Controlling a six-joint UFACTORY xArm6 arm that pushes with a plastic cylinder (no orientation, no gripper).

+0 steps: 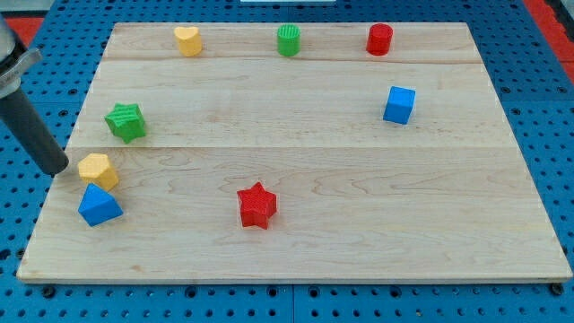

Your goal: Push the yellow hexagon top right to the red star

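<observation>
The yellow hexagon [98, 170] lies near the board's left edge. The red star [257, 205] lies right of it, near the middle of the board and a little lower. My tip [56, 168] is at the end of the dark rod that comes in from the view's upper left. It is just left of the yellow hexagon, very close to it; I cannot tell whether it touches. A blue triangular block [98, 205] sits directly below the hexagon, touching or nearly touching it.
A green star [126, 121] lies above the hexagon. Along the top edge are a yellow heart [187, 40], a green cylinder [288, 40] and a red cylinder [379, 39]. A blue cube [399, 104] sits at the right. The wooden board [359, 233] rests on a blue pegboard.
</observation>
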